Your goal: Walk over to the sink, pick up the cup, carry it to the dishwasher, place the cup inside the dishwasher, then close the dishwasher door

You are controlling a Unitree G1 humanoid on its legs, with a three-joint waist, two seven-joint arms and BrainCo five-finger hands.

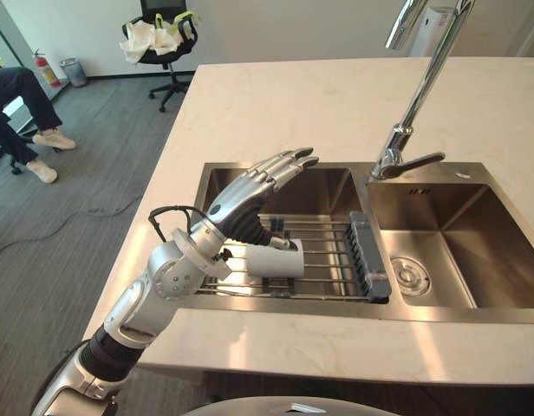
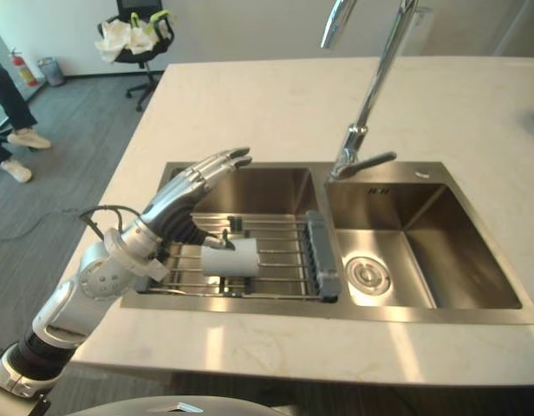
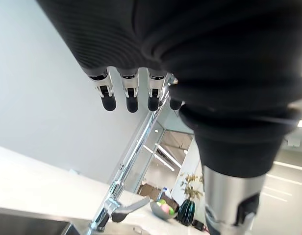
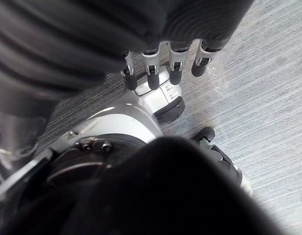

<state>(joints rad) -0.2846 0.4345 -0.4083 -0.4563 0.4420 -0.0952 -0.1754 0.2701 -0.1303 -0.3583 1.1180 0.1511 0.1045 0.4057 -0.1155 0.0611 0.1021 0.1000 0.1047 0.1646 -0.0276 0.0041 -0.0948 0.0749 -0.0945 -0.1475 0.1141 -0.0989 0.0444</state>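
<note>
Well back from the rack, low over grey floor, the right hand (image 4: 152,74) hangs with loose, straight fingers and holds nothing, so it is the farther hand by a long way. Closer in, the counter (image 1: 336,347) runs along the near side of the rack, and the left arm crosses it from the lower left. On the rack (image 1: 332,260) itself, toward its left half, the cup (image 1: 277,262) lies on its side, its long axis running along the rods. I cannot tell which end is the mouth. Above and to the left of the cup is the left hand (image 1: 254,186), spread flat and wide, gripping nothing. Its wrist is left of the cup and only the thumb side of the hand is over it, while its fingertips reach past the far side of the rack toward the basin wall. The thumb dips close to the top of the cup; whether it touches is unclear. So the cup sits below and slightly behind the fingers, and my guess is the grasp calls for a drop and a small pull-back. Beyond the rack's right end stands the faucet (image 1: 406,130).
</note>
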